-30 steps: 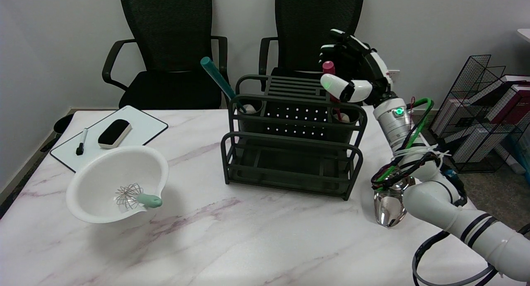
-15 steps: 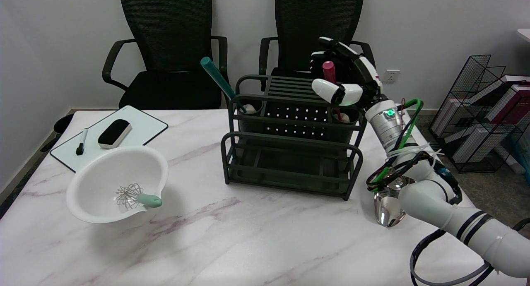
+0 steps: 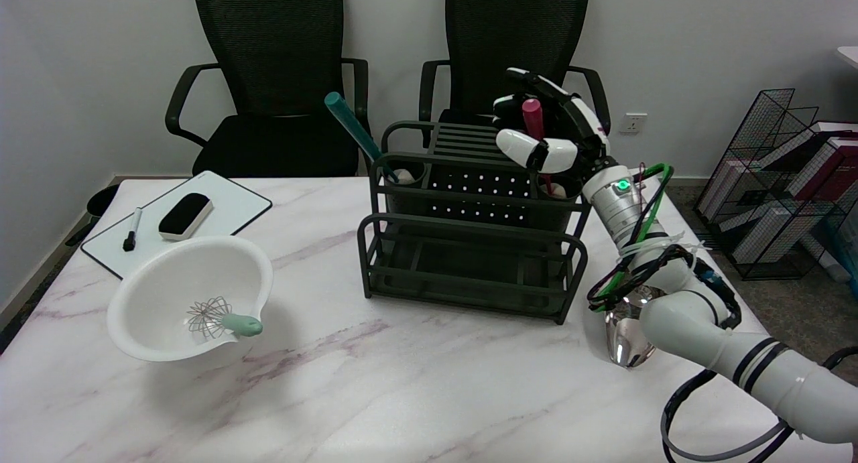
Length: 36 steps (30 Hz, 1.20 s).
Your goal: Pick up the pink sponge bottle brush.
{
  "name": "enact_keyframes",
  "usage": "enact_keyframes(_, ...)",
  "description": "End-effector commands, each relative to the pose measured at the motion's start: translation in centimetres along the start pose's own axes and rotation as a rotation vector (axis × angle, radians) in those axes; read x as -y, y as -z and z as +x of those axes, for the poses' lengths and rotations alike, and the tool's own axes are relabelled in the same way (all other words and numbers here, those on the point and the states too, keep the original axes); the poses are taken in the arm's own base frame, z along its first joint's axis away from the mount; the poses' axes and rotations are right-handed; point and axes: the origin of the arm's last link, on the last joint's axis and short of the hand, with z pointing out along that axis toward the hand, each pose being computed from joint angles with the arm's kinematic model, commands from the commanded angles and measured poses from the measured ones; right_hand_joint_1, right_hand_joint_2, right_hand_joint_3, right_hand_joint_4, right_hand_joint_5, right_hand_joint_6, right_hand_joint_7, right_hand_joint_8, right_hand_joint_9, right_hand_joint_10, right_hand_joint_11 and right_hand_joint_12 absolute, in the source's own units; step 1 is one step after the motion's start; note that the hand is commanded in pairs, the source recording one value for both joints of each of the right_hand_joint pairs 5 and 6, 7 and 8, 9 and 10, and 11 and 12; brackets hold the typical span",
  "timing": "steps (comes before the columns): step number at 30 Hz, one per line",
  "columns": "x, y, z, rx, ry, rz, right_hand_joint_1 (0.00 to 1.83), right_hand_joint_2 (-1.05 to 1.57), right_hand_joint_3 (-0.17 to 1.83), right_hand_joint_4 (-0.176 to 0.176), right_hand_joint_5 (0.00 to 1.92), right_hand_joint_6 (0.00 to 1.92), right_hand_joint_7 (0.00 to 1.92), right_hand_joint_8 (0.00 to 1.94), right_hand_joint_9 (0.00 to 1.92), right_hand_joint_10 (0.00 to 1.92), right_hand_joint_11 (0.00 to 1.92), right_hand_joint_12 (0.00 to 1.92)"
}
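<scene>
The pink brush (image 3: 534, 122) stands nearly upright in the right-hand cup of the dark rack (image 3: 472, 248), its rounded handle top poking well above the rack's rear rail and its pale sponge end down inside the cup, mostly hidden. Our right hand (image 3: 546, 124) is up at the handle: the dark fingers (image 3: 536, 91) sit behind and beside it, the white thumb crosses in front lower down, so the handle runs between them. We cannot tell whether they are pressing on it or only cupped around it with a little gap; the brush has not left the cup. We judge the brush light, with a stiff, smooth plastic handle that could slip or swing if pinched only at the tip, and a soft sponge that may drag on the cup's rim. The best hold looks to be on the upper handle, just under the rounded top, squeezed firmly before a straight lift so the sponge clears the cup and rail. In the rack's left-hand cup a teal brush (image 3: 355, 136) leans to the left, well apart from ours. On the tabletop (image 3: 402, 382) to the left sit a white bowl (image 3: 194, 302) with a whisk (image 3: 218, 319) in it and a whiteboard (image 3: 221, 212) carrying an eraser (image 3: 186, 216) and a marker (image 3: 133, 228); a shiny metal vessel stands near the arm's elbow.
</scene>
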Motion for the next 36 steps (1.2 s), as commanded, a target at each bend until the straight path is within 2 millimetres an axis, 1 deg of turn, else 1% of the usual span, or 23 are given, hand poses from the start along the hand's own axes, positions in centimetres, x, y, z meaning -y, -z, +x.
enact_keyframes(1, -0.26, -0.06, 0.08, -0.003, -0.014, 0.005, 1.17, 0.19, 1.0, 0.0, 0.39, 0.39, 0.83, 0.83, 0.75, 0.75, 0.78, 0.78)
enact_keyframes(4, -0.25, -0.02, 0.22, -0.009, -0.012, 0.012, 1.17, 0.23, 0.98, 0.0, 0.4, 0.4, 0.88, 0.88, 0.86, 0.86, 0.87, 0.87)
enact_keyframes(8, 0.02, 0.0, 0.34, -0.016, -0.012, 0.032, 1.18, 0.26, 0.98, 0.0, 0.41, 0.41, 0.91, 0.91, 0.94, 0.94, 0.95, 0.95)
enact_keyframes(17, 0.18, 0.28, 0.65, -0.032, -0.014, 0.055, 1.17, 0.32, 0.94, 0.0, 0.44, 0.44, 0.96, 0.96, 1.03, 1.03, 1.03, 1.03)
enact_keyframes(23, 0.0, 0.37, 0.76, -0.035, -0.011, 0.05, 1.16, 0.41, 0.88, 0.0, 0.49, 0.49, 1.04, 1.04, 1.15, 1.15, 1.27, 1.27)
enact_keyframes(36, -0.45, 0.52, 0.68, -0.032, -0.01, 0.036, 1.15, 0.47, 0.85, 0.0, 0.54, 0.54, 1.09, 1.09, 1.21, 1.21, 1.29, 1.29)
